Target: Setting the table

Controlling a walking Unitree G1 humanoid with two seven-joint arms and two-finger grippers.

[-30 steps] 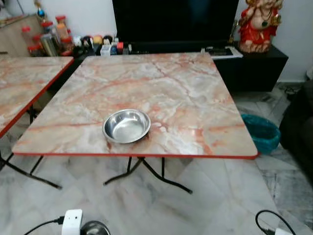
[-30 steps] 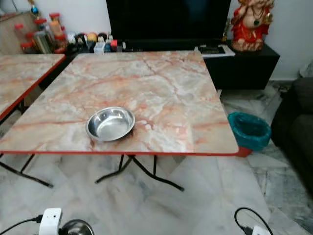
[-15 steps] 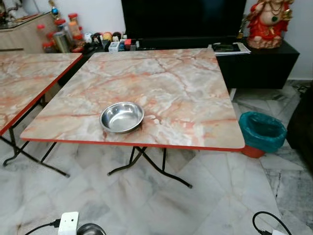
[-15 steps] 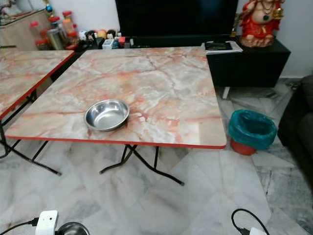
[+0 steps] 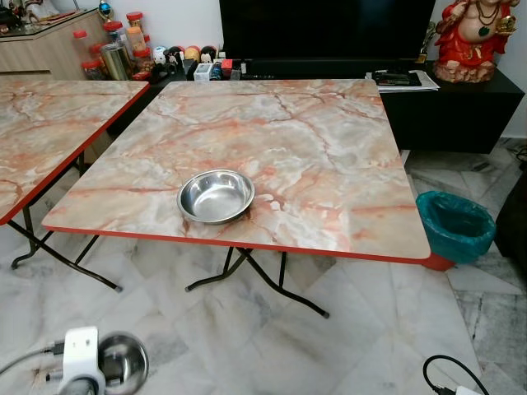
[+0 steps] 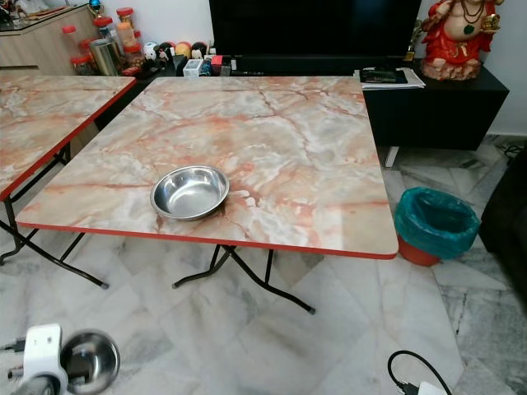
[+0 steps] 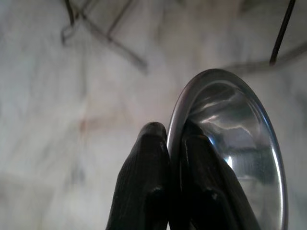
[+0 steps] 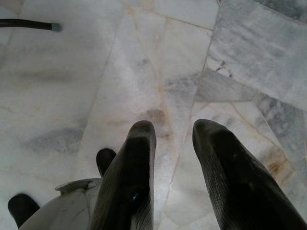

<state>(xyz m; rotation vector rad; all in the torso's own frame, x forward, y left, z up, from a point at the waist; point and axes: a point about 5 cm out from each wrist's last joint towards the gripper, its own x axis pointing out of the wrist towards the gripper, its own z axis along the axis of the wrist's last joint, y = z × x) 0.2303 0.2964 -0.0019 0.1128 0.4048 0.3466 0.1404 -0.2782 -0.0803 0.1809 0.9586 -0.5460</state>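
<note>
- Nearest in, the left gripper [image 7: 169, 143] is clamped on the rim of a steel bowl [image 7: 230, 143], one finger inside, one outside, with the bowl hanging low over the marble floor [image 5: 247, 346], short of the marble table [image 5: 346, 140].
- The right gripper [image 8: 172, 139] hangs idle, fingers parted and holding nothing, pointing down at the floor.
- Risk here: that's a thin pinch on a slick rim, so any jolt while walking could let the bowl swing or slip out and clatter down.
- On the table, a second steel bowl [image 5: 216, 196] sits near the front edge; bringing the carried one up too close could knock it, or catch the red edge [image 5: 247, 244] on the way.
- Right of the table, the teal bin [image 5: 454, 224] stands on the floor, out of the way.
- Compared with a second ago, the view has pulled back and swung a little, and the carried bowl now shows larger at the bottom left; the table bowl looks unmoved on its spot.
</note>
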